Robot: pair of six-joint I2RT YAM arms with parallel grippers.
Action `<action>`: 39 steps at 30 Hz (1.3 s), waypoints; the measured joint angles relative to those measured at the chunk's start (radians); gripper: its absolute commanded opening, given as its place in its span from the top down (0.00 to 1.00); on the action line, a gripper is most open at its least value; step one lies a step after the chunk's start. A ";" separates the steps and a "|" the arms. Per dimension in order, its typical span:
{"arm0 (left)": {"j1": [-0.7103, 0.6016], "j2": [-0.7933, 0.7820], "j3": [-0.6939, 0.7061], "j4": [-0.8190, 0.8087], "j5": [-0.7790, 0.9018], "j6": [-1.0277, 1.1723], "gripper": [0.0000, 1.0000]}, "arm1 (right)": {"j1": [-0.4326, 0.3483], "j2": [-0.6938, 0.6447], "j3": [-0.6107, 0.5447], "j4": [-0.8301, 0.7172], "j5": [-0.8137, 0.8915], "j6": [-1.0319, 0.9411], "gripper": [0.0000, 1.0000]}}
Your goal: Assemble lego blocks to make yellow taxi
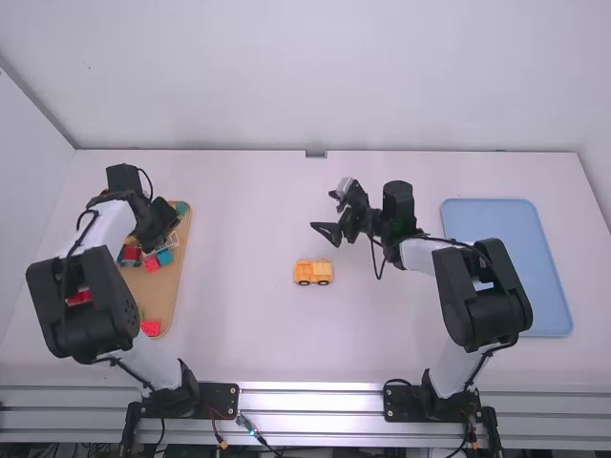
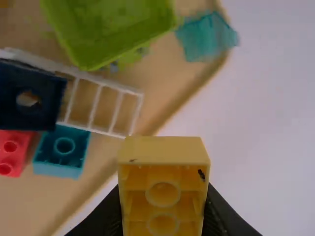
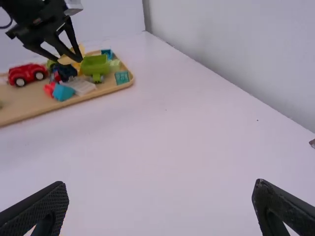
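block of yellow point(image 2: 163, 189) sits pinched in my left pincer point(image 1: 158, 227), above the wooden tray point(image 1: 176, 281). my right pincer point(image 1: 324, 210) is wide open and empty. the yellow car point(image 1: 313, 273) stands on the table point(image 1: 243, 324) between my arms.

No text, labels, brands, numbers or signs readable.
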 measured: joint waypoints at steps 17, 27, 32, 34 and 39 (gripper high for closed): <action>-0.283 -0.174 -0.090 0.251 0.425 0.445 0.98 | -0.006 0.000 0.000 0.241 -0.125 0.403 0.01; -0.293 -0.174 -0.207 0.513 0.730 0.563 0.96 | -0.016 0.000 0.000 0.257 -0.130 0.598 0.01; -0.292 -0.174 -0.279 0.666 0.778 0.523 0.92 | -0.016 0.000 0.001 0.264 -0.130 0.624 0.01; -0.293 -0.174 -0.299 0.700 0.787 0.500 0.92 | -0.016 0.000 0.000 0.267 -0.130 0.628 0.01; -0.293 -0.174 -0.314 0.716 0.796 0.474 0.91 | -0.003 0.000 0.000 0.279 -0.124 0.629 0.01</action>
